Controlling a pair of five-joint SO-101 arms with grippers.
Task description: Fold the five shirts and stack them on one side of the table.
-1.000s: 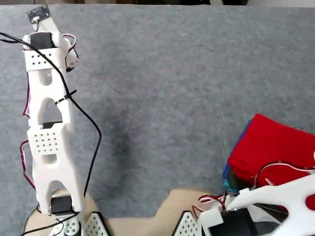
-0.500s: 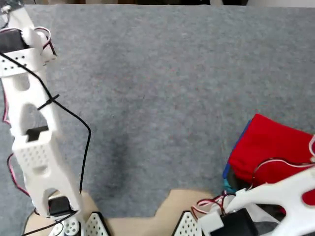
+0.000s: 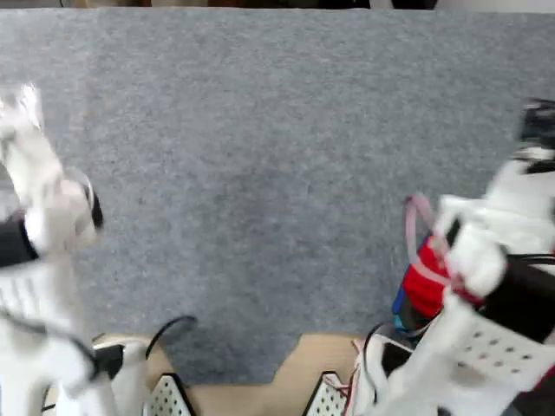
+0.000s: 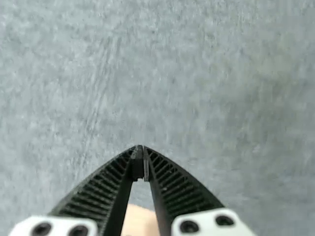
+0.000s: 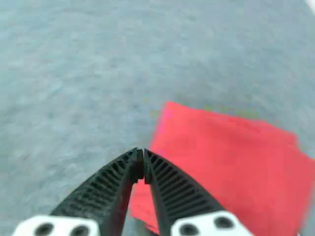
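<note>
Folded red fabric shirt (image 5: pixel 231 162) sits at the grey felt table's (image 3: pixel 260 156) right near edge, stacked aside per task. Right gripper (image 5: pixel 139 156) hovers over its edge, left gripper (image 4: pixel 139 153) over bare felt (both pinched closed, empty).

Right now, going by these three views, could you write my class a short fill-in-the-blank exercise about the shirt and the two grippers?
1. The folded shirt seen past the right gripper is ____ in colour.
2. The left gripper hangs over the grey mat with its jaws ____.
3. In the high view, the folded shirt lies nearest the ____ arm.
Missing words: red; shut; right.
</note>
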